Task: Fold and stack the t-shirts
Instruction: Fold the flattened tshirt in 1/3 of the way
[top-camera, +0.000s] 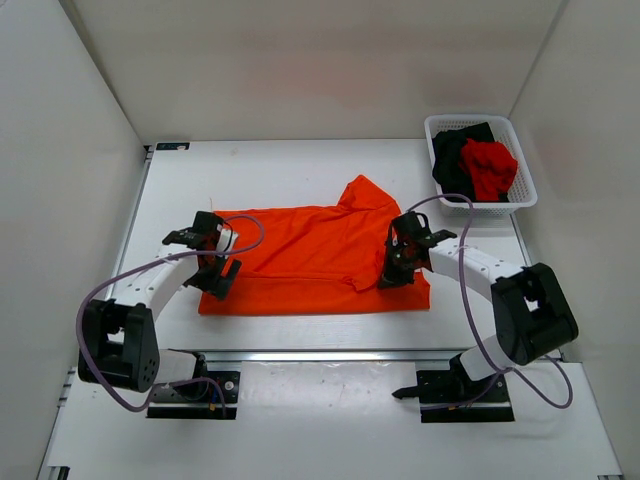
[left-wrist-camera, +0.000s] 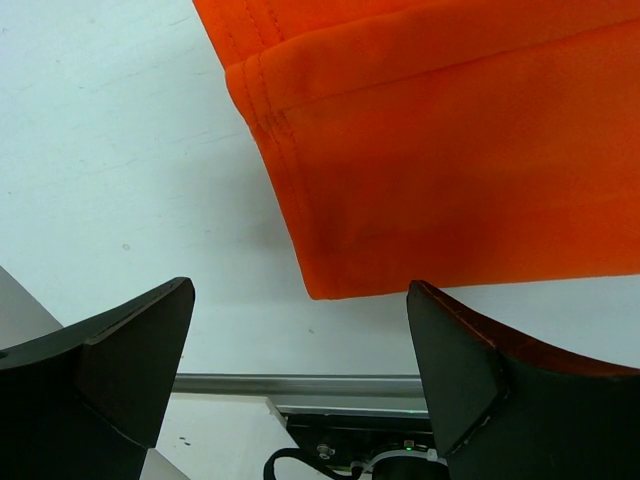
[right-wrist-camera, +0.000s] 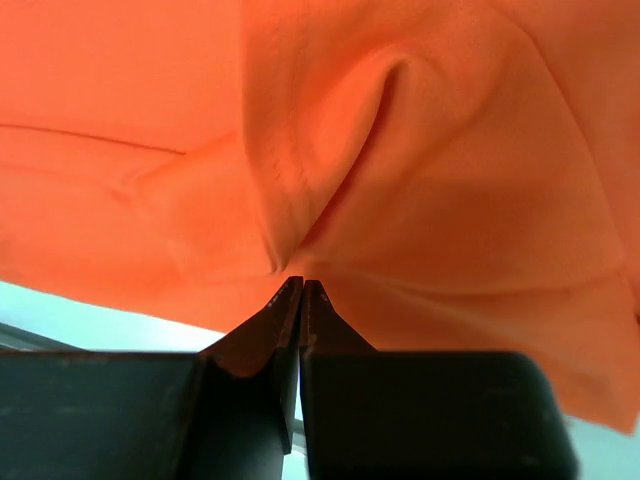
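Observation:
The orange t-shirt (top-camera: 310, 255) lies mostly flat in the middle of the table, with a sleeve sticking out at its far right. My left gripper (top-camera: 208, 258) hovers open at the shirt's near-left corner, and in the left wrist view its fingers (left-wrist-camera: 130, 350) stand wide apart with nothing between them (left-wrist-camera: 300, 290), just short of the hem corner (left-wrist-camera: 450, 150). My right gripper (top-camera: 392, 275) is shut on a pinch of orange cloth (right-wrist-camera: 400, 150) near the shirt's right edge; creases run into the fingertips (right-wrist-camera: 302, 282). The black t-shirt (top-camera: 455, 160) and red t-shirt (top-camera: 492, 165) lie crumpled in the basket.
A white mesh basket (top-camera: 523, 190) stands at the back right of the table. White walls close in the left, right and far sides. A metal rail (left-wrist-camera: 300, 383) runs along the near table edge in front of the arm bases.

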